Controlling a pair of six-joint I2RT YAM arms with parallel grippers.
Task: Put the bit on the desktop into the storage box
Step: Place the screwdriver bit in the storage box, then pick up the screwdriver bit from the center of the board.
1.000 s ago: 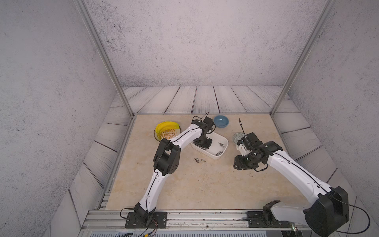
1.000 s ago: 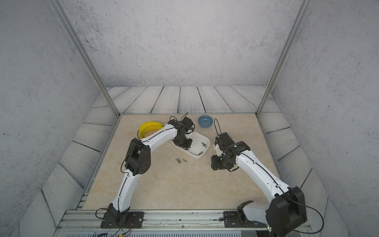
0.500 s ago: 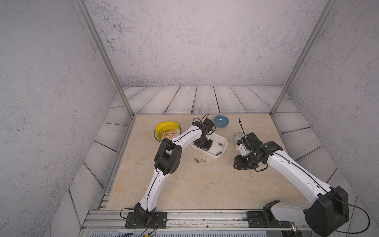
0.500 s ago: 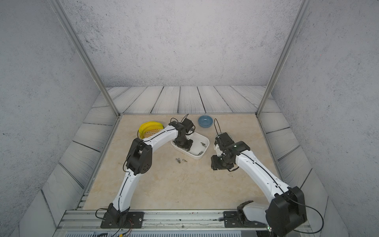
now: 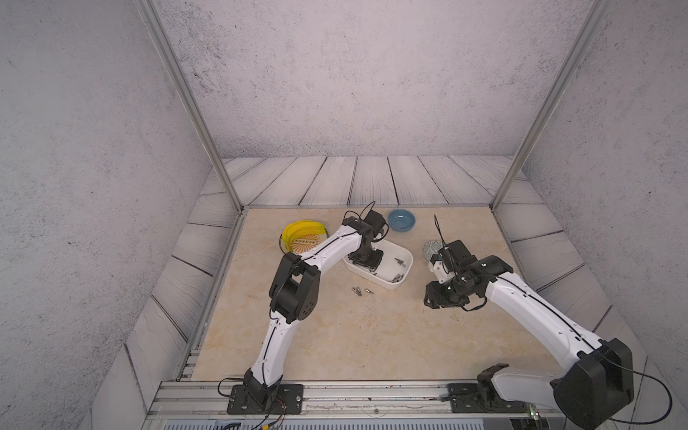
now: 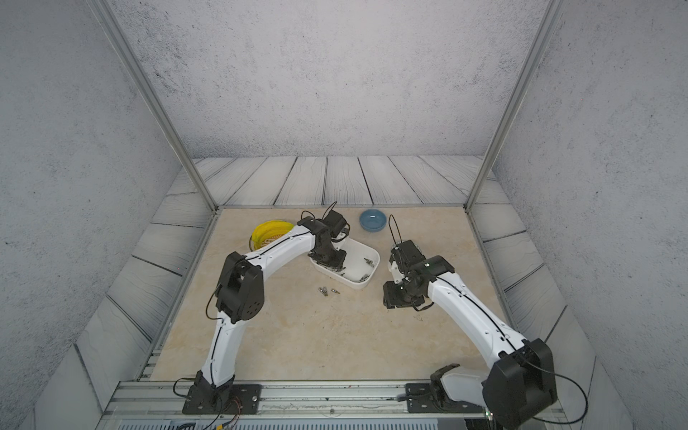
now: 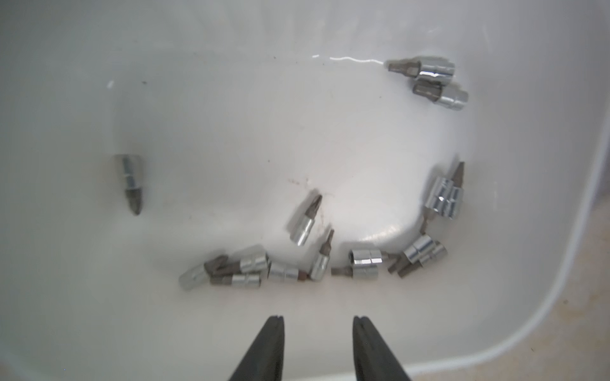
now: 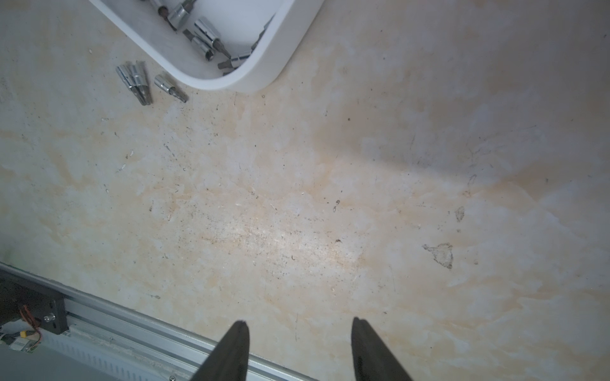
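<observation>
Three small silver bits lie on the beige desktop (image 5: 372, 335) just in front of the white storage box (image 5: 376, 278): a touching pair (image 8: 133, 80) and a single bit (image 8: 170, 86), seen in both top views (image 5: 357, 290) (image 6: 324, 290). My left gripper (image 7: 318, 318) hangs inside the storage box (image 7: 132, 66), open, with nothing between its fingers. Several bits (image 7: 305, 219) lie scattered on the box floor below it. My right gripper (image 8: 297, 320) (image 5: 443, 298) is open and empty, well above bare desktop to the right of the box.
A dish holding yellow bananas (image 5: 301, 234) sits left of the box and a blue bowl (image 5: 401, 219) behind it. A grey-green patterned bowl (image 5: 430, 247) is partly hidden by my right arm. An aluminium rail (image 5: 335, 394) runs along the front edge.
My left gripper has gone from shut to open over the storage box. The left forearm shifted slightly. The right arm has not moved.
</observation>
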